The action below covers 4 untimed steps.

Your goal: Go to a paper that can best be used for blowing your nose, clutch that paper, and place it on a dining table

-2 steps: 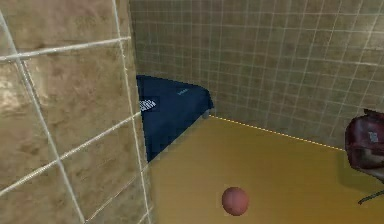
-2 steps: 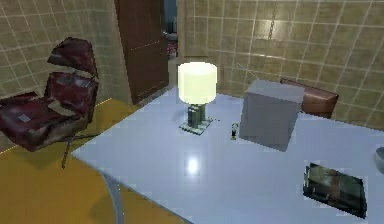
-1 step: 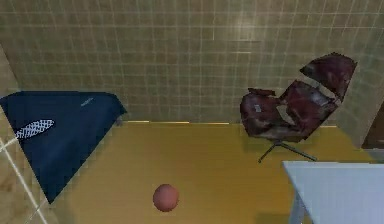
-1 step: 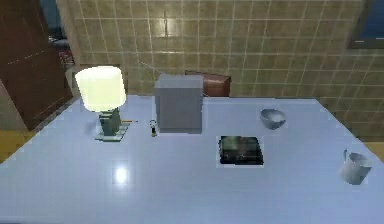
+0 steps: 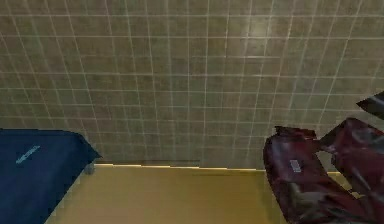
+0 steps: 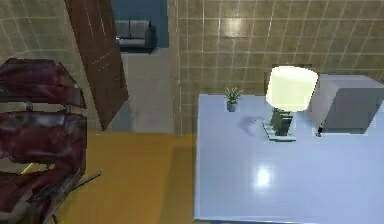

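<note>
Faced a tiled wall (image 5: 190, 70) in the forward view, with yellow floor (image 5: 170, 195) at its foot. Saw a flat blue thing (image 5: 40, 160) with a rounded corner at that view's lower left, close against the wall, and a dark red chair (image 5: 320, 170) at the lower right, also near the wall. Found the chair again along the arm side view's left edge, standing on the same yellow floor. Noted a brown door (image 6: 100, 55) swung open beyond the chair, and through the doorway (image 6: 145, 90) a dark sofa (image 6: 133, 35) in a farther room. Saw a pale blue table (image 6: 250, 190) across the arm side view's lower right, set against the tiled wall. Counted three things along the table's far edge: a small potted plant (image 6: 232, 97) at the left, a lamp (image 6: 290, 90) with a pale yellow shade and dark base just right of the plant, and a grey box (image 6: 350, 105) right of the lamp, near but apart. Could not tell the gripper's state. Could not tell where the paper lay.
</note>
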Motion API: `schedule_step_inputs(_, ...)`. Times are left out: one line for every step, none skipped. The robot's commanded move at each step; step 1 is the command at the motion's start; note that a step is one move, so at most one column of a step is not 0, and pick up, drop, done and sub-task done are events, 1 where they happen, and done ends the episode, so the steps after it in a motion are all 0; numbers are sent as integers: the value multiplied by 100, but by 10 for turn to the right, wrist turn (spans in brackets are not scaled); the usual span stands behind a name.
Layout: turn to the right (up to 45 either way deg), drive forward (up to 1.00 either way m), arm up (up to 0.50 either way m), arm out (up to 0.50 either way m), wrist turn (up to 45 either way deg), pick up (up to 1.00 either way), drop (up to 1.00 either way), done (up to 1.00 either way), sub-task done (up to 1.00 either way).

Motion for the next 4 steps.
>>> schedule_step_inputs(450, 0, 0, 0, 0, 0, 0, 0, 0)
schedule_step_inputs(210, 0, 0, 0, 0, 0, 0, 0, 0)
schedule_step_inputs(0, 35, 0, 0, 0, 0, 0, 0, 0)
schedule_step_inputs(150, 0, 0, 0, 0, 0, 0, 0, 0)
